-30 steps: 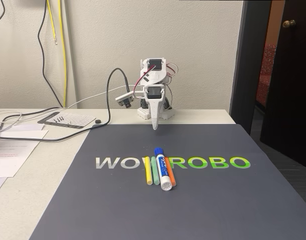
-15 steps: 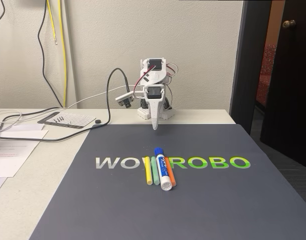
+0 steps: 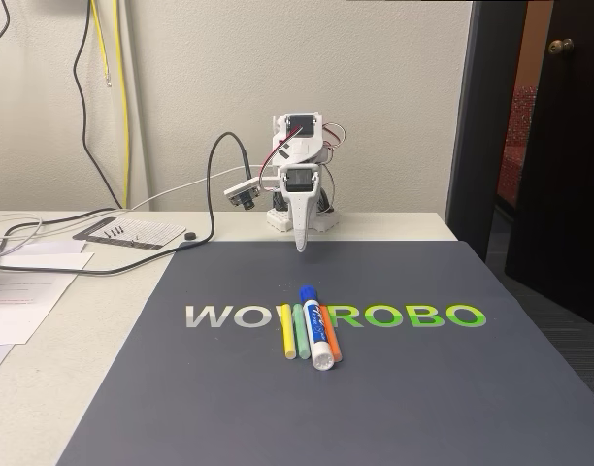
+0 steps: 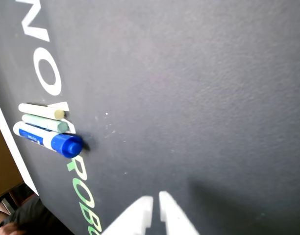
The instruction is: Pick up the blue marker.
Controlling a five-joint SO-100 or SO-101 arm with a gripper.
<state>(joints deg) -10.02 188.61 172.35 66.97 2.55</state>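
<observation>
Office or lab room: white desk (image 3: 45, 388) against a plain wall with trailing cables (image 3: 93, 107), loose papers (image 3: 25, 291), a dark printed mat (image 3: 375, 388), and a dark wooden door (image 3: 564, 146) at right

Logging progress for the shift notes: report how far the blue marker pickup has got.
Done: nothing yet; the blue marker lies on the dark mat beside the yellow, pale green and orange sticks. In hand: nothing; the gripper hangs at the mat's far edge, well short of it, fingertips nearly together in the wrist view. Left: reach over, open, grasp, lift.
</observation>
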